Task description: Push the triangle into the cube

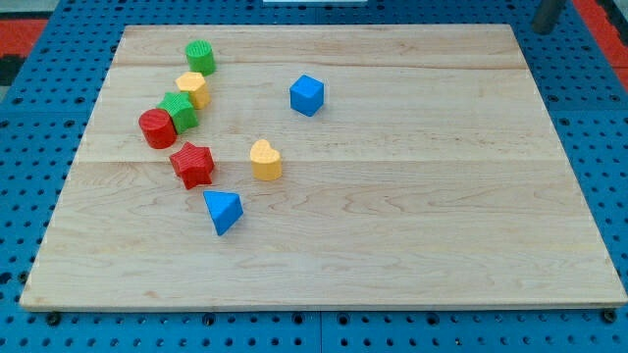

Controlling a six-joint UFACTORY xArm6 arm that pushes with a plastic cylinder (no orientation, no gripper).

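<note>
At the view's bottom-left, blue triangle [224, 211] sits well apart from blue cube [306, 95]; my tip at the top right corner.

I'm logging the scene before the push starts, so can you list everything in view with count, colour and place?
blue triangle: one, blue, lower left of the board's middle, nearest the view's bottom.
blue cube: one, blue, upper middle, apart from the others.
yellow heart: one, yellow, between the triangle and the cube.
red star: one, red, left of the heart.
red cylinder: one, red, far left, touching the green block beside it.
green block: one, green, shape unclear, right of the red cylinder.
yellow block: one, yellow, shape unclear, above that.
green cylinder: one, green, topmost on the left.
wooden board: one, light wood, on a blue pegboard.
rod: one, dark, at the view's top right corner, far from all blocks; my tip's very end is hard to make out.
</note>
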